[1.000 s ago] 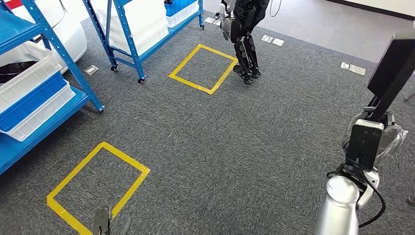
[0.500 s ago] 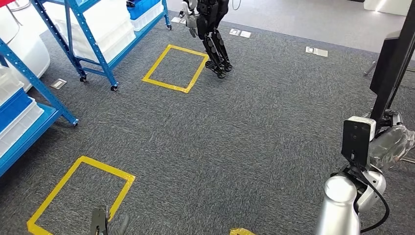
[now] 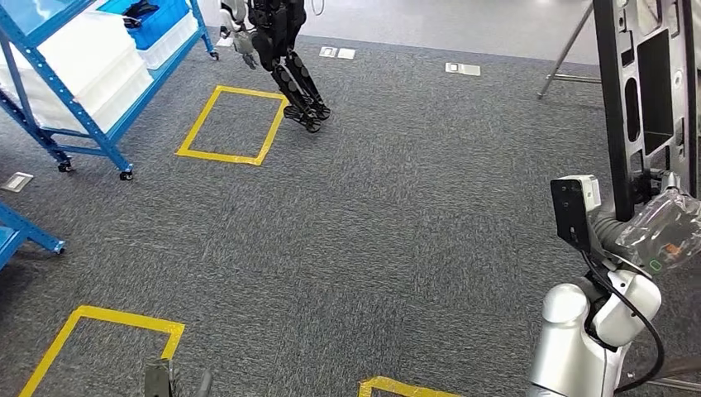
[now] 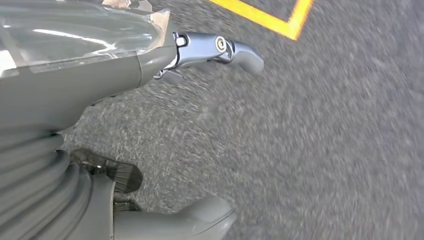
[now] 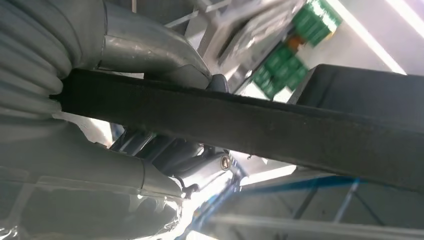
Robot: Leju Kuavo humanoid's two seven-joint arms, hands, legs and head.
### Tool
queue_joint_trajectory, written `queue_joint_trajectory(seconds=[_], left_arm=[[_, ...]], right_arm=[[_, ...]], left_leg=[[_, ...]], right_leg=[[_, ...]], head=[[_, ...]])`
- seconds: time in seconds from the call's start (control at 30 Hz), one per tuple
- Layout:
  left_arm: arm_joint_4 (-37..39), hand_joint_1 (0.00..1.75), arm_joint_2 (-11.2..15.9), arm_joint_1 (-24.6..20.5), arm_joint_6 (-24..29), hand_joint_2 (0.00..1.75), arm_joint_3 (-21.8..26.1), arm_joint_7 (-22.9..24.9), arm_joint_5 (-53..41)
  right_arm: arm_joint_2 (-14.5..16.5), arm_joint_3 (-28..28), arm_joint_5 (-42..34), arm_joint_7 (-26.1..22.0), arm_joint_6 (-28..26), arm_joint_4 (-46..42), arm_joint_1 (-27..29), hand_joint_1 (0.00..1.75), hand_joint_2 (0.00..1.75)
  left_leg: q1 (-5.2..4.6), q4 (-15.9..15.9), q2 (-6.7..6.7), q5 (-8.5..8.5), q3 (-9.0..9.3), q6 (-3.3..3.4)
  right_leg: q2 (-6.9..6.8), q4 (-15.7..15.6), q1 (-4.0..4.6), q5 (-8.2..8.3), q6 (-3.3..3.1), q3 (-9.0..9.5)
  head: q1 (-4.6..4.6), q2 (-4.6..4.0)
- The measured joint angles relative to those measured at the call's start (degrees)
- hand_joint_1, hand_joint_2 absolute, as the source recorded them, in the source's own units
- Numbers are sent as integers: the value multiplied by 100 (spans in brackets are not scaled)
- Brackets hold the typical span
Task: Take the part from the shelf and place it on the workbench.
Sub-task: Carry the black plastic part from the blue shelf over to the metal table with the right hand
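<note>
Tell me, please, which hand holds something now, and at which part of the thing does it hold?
The right hand grips the long black part near its lower end, fingers wrapped around its narrow edge. The left hand holds nothing.

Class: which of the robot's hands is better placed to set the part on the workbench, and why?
Right. The right hand already grips the black part upright; the left hand hangs low over the carpet, holding nothing.
</note>
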Motion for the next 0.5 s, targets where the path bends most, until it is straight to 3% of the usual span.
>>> queue_joint_trajectory(seconds=[0.03, 0.07, 0.1, 0.13, 0.2, 0.23, 0.27, 0.33, 0.37, 0.43, 0.5], left_arm=[[-3, 0, 13, 5, -7, 175, 9, -4, -1], [-6, 0, 22, 9, -14, 175, 15, -6, -4], [-8, 0, 24, 10, -22, 175, 22, -7, -11], [-8, 0, 25, 8, -38, 175, 28, -7, -24], [-9, 0, 23, 7, -73, 175, 38, -3, -55], [-10, 0, 21, 11, -88, 175, 39, 4, -72], [-9, 0, 18, 17, -100, 175, 39, 16, -90], [-9, 0, 14, 21, -124, 175, 39, 45, -127], [-8, 0, 14, 20, -139, 175, 39, 58, -147], [-8, 0, 14, 13, -171, 175, 39, 86, -186], [-9, 0, 14, 4, -191, 175, 38, 107, -227]], right_arm=[[-24, -12, 70, 35, -10, 6, -17, 175, 175], [-49, -26, 135, 71, -21, 11, -30, 175, 175], [-81, -46, 198, 110, -32, 15, -36, 175, 175], [-119, -72, 249, 142, -42, 15, -34, 175, 175], [-206, -122, 323, 184, -61, 17, -50, 175, 175], [-244, -138, 362, 202, -70, 17, -54, 175, 175], [-278, -152, 417, 229, -79, 17, -47, 175, 175], [-341, -187, 534, 291, -92, 5, 38, 175, 175], [-381, -212, 589, 325, -101, -10, 97, 175, 175], [-486, -269, 675, 384, -130, -70, 234, 175, 175], [-599, -324, 723, 418, -184, -156, 363, 175, 175]], left_leg=[[-11, -150, -96, 30, 61, 10], [-18, -205, -90, 20, 100, 3], [-27, -268, -13, 26, 142, -8], [-19, -323, 70, 55, 187, -9], [4, -446, 243, 116, 269, -5], [6, -478, 336, 130, 291, -1], [3, -488, 430, 128, 296, 5], [2, -487, 617, 114, 297, 4], [4, -487, 692, 105, 297, -3], [12, -487, 831, 81, 313, -30], [-6, -485, 957, 37, 354, -91]], right_leg=[[69, -5, -18, 13, 11, -22], [145, -15, -30, 31, 31, -45], [223, -34, -41, 55, 59, -66], [194, -28, -35, 58, 81, -93], [-117, 231, 15, -68, 95, -246], [-338, 539, 16, -203, 90, -402], [-476, 926, 14, -349, 97, -596], [-580, 1499, -33, -512, 157, -898], [-604, 1532, -60, -493, 206, -919], [-731, 862, -107, -232, 328, -564], [-1021, 39, -89, 44, 348, -91]], head=[[-2, 0], [-9, 0], [-23, 0], [-32, 0], [-2, 0], [15, 0], [33, 0], [39, 0], [41, 0], [43, 0], [46, 0]])
